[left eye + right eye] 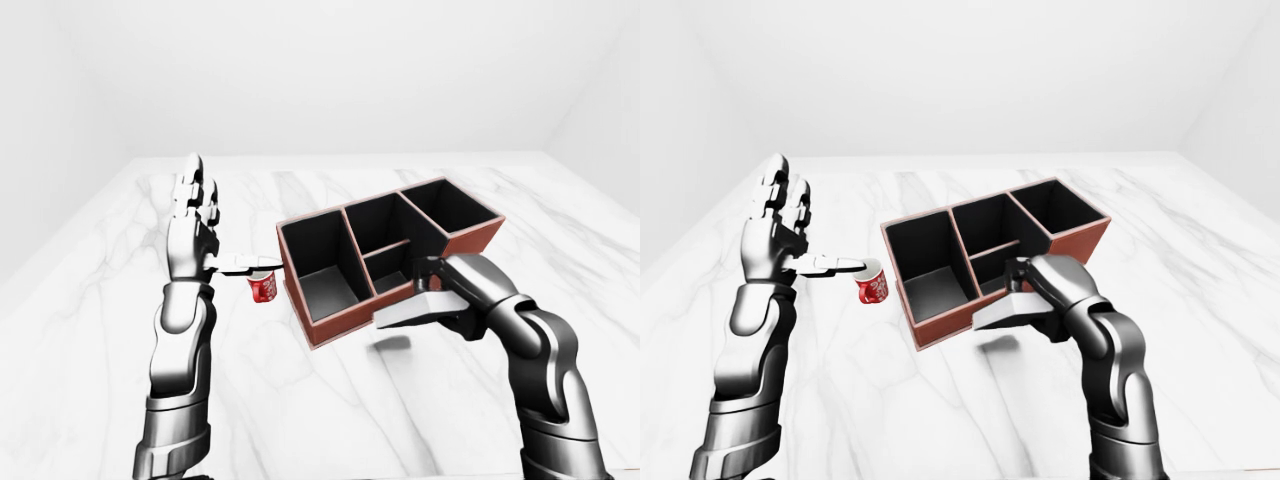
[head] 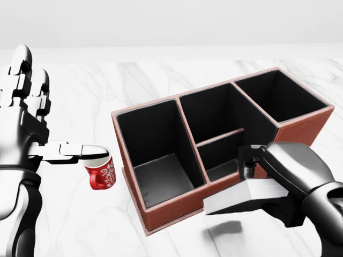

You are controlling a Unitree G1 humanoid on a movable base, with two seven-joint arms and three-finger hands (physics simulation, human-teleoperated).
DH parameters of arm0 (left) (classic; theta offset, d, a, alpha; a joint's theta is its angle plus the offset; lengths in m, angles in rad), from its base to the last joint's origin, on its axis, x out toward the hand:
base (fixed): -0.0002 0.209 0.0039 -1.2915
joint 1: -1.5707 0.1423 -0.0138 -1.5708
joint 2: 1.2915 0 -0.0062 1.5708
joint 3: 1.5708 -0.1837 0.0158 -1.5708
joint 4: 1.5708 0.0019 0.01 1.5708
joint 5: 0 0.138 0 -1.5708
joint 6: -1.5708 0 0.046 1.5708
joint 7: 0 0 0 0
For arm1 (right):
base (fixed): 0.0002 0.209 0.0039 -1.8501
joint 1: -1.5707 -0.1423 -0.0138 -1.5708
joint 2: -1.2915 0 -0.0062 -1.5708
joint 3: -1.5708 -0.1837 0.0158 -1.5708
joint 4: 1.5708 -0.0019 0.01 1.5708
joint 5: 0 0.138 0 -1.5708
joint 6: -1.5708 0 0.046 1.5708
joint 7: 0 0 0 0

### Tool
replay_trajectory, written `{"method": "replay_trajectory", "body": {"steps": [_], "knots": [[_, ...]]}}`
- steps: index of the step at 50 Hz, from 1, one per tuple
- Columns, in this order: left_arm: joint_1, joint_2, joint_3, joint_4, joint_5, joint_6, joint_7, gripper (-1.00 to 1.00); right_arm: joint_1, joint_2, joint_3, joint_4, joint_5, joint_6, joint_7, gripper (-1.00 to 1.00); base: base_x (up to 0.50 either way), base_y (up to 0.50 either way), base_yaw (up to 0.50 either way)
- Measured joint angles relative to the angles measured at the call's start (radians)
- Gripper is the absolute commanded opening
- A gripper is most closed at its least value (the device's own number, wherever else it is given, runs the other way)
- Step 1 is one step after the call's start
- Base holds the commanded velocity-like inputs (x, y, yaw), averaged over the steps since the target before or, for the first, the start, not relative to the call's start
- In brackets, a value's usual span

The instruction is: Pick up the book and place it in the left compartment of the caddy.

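- Gripping the book (image 2: pixel 244 197), the right hand (image 2: pixel 292 168) is seen at the lower right of the head view, its fingers closed over the spine end.
- The book is held clear of the marble table (image 2: pixel 161 80), roughly level, with its pale page edges turned toward the view's bottom; a soft shadow is cast on the table just below it.
- The book's free end is placed just before the caddy's (image 2: pixel 300 134) near brown wall, overlapping it in the head view; none of the book is inside any compartment.
- The caddy is set diagonally, with a large left compartment (image 2: pixel 153 147), a divided middle section and a right one, all black-lined.
- The left hand (image 2: pixel 27 120) is raised at the head view's left edge, with two fingers upright and spread and one finger (image 2: pixel 69 151) stretched sideways above the rim of a red mug (image 2: pixel 102 174).
- The mug is stood on the table just left of the caddy, apart from it.
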Motion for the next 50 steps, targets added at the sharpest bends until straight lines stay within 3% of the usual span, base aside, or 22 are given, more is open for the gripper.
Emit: {"method": "replay_trajectory", "body": {"steps": [19,50], "knots": [[-0.009,0.007,0.006,-0.011,0.000,0.000,0.000,1.00,-0.227,-0.037,0.039,-0.034,0.140,0.000,0.000,-1.00,0.00,0.00,0.00],[0.007,0.010,0.015,-0.012,-0.005,0.000,-0.001,1.00,-0.695,-0.008,0.177,0.460,0.047,0.000,0.000,-1.00,0.00,0.00,0.00]]}}
